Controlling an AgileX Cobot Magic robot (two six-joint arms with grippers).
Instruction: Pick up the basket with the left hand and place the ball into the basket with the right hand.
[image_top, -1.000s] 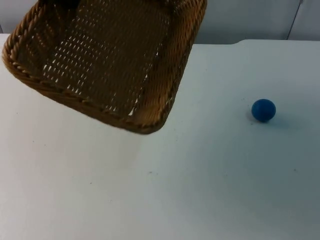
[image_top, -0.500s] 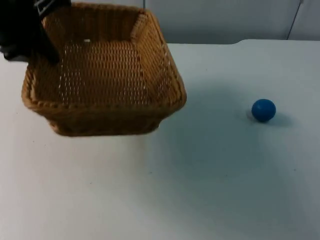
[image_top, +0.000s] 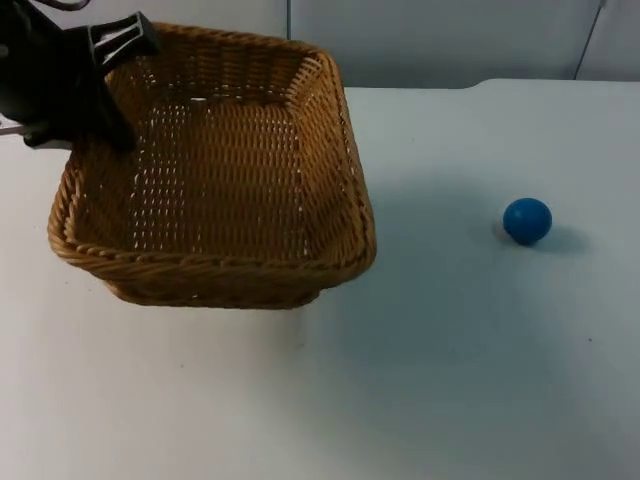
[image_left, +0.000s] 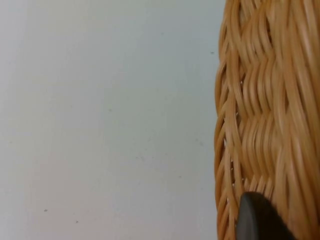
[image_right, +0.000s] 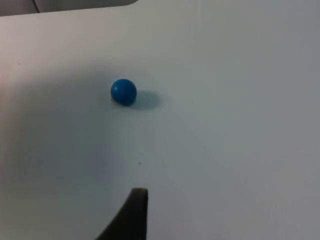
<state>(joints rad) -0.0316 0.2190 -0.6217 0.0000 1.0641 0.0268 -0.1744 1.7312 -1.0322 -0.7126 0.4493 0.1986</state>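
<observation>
A brown wicker basket (image_top: 210, 268) hangs opening-up over the left half of the table, slightly tilted, with a shadow below it. My left gripper (image_top: 104, 118) is shut on the basket's rim at its far left corner. In the left wrist view the woven basket wall (image_left: 265, 100) runs beside a black fingertip (image_left: 257, 217), with the white table beneath. A small blue ball (image_top: 527, 220) rests on the table at the right, well apart from the basket. The ball (image_right: 123, 92) lies some way ahead of my right gripper (image_right: 134, 212), which is above the table.
The white table (image_top: 450, 380) stretches wide in front of and between the basket and the ball. The grey partition wall (image_top: 450, 40) closes off the far edge, behind the basket.
The basket has swung down from a steep tilt close to the camera and levelled out, settling lower and nearer the table. The ball has stayed in place.
</observation>
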